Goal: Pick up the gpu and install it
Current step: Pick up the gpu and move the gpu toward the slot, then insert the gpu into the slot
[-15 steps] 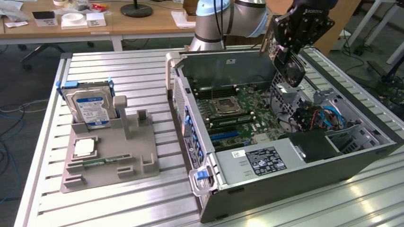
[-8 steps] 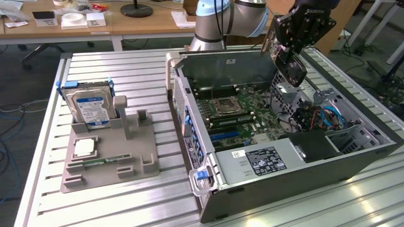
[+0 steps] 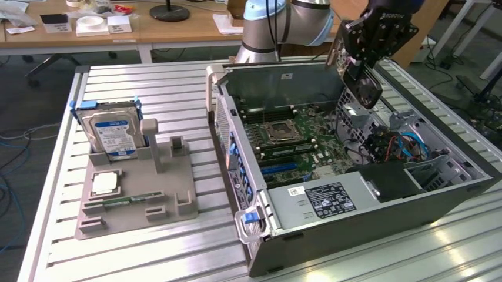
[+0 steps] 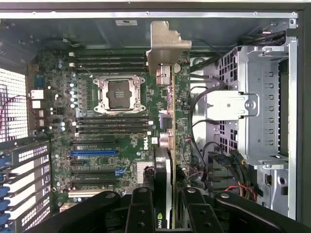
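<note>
Open tower case [image 3: 353, 226], gpu [image 3: 363, 88] held above it.
Grey sheet-steel chassis, flat green motherboard [image 4: 121, 141] inside; over its far end the thin card hangs edge-down, dark cooler face outward, clamped in the black gripper [image 3: 362, 61]. Wrist view adds its angular bare-metal bracket [image 4: 165, 43].

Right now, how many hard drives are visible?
1: the hard drive stands upright in the gray holder, to the exterior view's left of the computer case. The case's drive cage may hide more.
</note>
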Controlling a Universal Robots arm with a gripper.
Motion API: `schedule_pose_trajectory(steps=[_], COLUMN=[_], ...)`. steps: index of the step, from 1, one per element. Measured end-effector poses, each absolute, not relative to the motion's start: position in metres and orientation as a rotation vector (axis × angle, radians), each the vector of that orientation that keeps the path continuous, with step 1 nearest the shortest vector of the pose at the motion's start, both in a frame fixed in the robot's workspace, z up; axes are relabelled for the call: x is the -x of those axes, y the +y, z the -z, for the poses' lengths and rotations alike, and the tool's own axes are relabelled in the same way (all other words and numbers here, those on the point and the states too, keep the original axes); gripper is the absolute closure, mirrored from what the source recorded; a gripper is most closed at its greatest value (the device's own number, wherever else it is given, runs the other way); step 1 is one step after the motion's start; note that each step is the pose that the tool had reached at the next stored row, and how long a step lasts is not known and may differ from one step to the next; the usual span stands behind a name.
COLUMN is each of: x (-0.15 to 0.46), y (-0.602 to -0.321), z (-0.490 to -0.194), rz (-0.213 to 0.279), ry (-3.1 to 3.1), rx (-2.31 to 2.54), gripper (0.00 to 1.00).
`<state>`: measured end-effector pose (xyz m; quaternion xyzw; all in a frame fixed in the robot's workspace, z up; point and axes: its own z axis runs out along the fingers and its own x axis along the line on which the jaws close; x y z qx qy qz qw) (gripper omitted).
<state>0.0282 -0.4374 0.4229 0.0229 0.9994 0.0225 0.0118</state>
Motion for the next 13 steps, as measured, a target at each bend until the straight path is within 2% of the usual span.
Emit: schedule_pose_trajectory(steps=[13], x=[-0.0330], y=[-0.4374], z=[-0.4198], rz=[-0.070], ry=[3.116], rx=[-0.072], gripper=[0.73])
